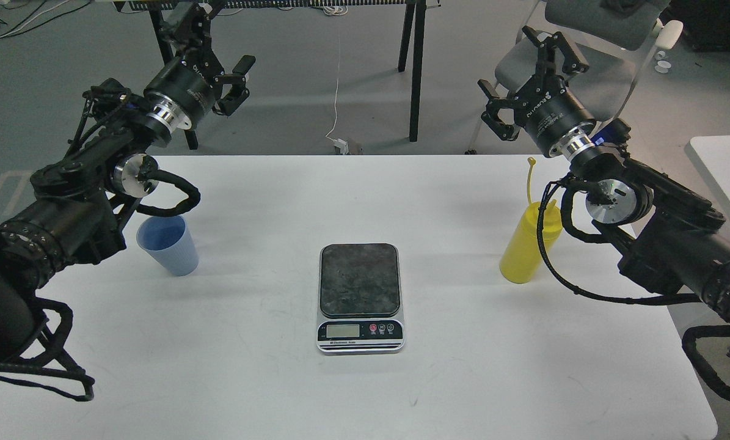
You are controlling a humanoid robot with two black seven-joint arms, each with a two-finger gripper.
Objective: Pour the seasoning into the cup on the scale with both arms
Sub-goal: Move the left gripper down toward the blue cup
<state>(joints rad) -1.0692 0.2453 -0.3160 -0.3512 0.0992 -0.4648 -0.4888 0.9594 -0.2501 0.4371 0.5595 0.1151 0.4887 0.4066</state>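
Note:
The scale [360, 279] lies flat at the table's middle, its dark platform bare and its silver front facing me. The light blue cup [168, 245] stands upright on the table at the left, partly behind my left forearm. At the right stands the yellow seasoning bottle [525, 247], upright, its thin cap strap sticking up; a black cable of my right arm crosses it. My left gripper [209, 52] is raised high beyond the table's far edge, open and holding nothing. My right gripper [532, 70] is also raised past the far edge, open and holding nothing.
The white table [365, 391] has its far edge near the arms' wrists and its right edge close to my right forearm. Black table legs [415, 67] and a grey chair [584, 67] stand on the floor behind. Another white table [728, 171] shows at the far right.

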